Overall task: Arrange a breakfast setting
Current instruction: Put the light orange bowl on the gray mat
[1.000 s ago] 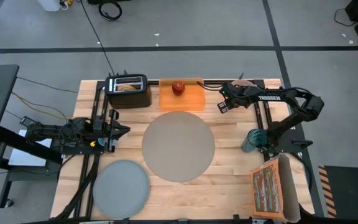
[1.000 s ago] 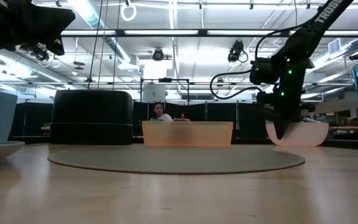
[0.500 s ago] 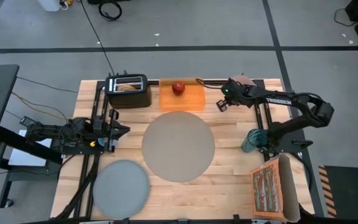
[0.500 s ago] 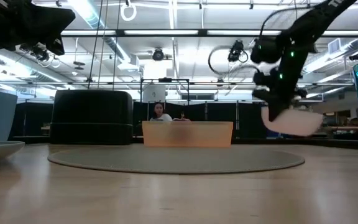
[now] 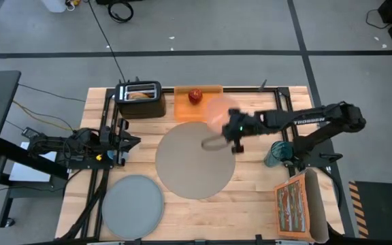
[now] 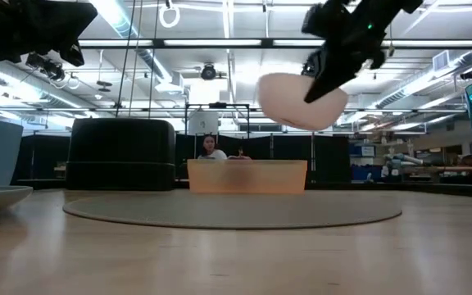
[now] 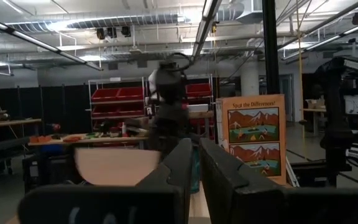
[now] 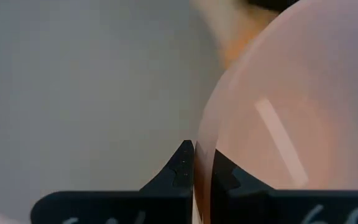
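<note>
Two arms: right gripper [image 5: 235, 133] clamped the pink bowl's [image 5: 220, 112] rim, airborne over grey mat [image 5: 194, 160] edge; left gripper [image 5: 129, 141] clenched, empty, at table's [image 5: 250, 184] left.

Bright, even overhead light from ceiling strip lamps [image 6: 220, 43], with glare at table level. The pink bowl [image 5: 221, 112] is smeared by motion blur from above. Shadows on the table [image 5: 250, 170] are soft. The right wrist view's background is out of focus.
</note>
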Controlling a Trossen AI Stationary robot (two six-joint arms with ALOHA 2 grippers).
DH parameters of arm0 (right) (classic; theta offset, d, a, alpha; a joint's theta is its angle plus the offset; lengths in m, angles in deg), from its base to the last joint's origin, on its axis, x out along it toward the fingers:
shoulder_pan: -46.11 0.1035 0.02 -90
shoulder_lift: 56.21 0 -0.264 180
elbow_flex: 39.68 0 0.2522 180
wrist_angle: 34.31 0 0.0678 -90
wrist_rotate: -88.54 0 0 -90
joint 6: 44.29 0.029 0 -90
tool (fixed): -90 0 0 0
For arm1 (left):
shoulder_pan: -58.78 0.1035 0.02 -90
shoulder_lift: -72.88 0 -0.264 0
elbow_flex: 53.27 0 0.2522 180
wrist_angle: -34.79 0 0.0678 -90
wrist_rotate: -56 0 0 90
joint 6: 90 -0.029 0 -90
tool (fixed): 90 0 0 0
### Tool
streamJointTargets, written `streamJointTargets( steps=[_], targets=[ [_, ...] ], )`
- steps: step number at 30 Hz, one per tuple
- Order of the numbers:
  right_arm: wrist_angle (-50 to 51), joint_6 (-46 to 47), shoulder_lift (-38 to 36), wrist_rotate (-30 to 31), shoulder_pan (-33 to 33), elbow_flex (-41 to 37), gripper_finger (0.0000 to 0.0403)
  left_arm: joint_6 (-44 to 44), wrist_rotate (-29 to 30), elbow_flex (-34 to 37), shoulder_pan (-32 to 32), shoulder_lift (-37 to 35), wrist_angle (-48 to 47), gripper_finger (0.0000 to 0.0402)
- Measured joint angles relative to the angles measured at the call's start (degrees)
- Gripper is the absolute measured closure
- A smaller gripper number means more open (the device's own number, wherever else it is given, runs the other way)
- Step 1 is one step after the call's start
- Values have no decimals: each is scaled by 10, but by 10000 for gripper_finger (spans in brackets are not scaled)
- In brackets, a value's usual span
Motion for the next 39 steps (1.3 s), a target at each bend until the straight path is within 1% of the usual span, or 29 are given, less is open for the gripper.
streamJointTargets(
  steps=[4,8,15,20,25,32,39],
  targets=[
    [-55,-67,46,-48,56,1,389,-1,0,0,0,0,0,363],
    [-56,-119,115,-69,85,38,389,-2,0,0,0,0,0,363],
    [-44,-191,225,-131,98,127,389,-2,0,0,0,0,8,363],
    [-8,-202,278,-134,97,157,389,-1,0,0,0,0,5,363],
    [19,-194,295,-81,83,161,388,0,-9,0,0,0,5,363],
    [50,-132,307,-79,53,161,388,1,-19,0,0,0,3,363],
    [43,-131,307,-98,57,161,388,0,-19,0,0,0,9,363]
  ],
)
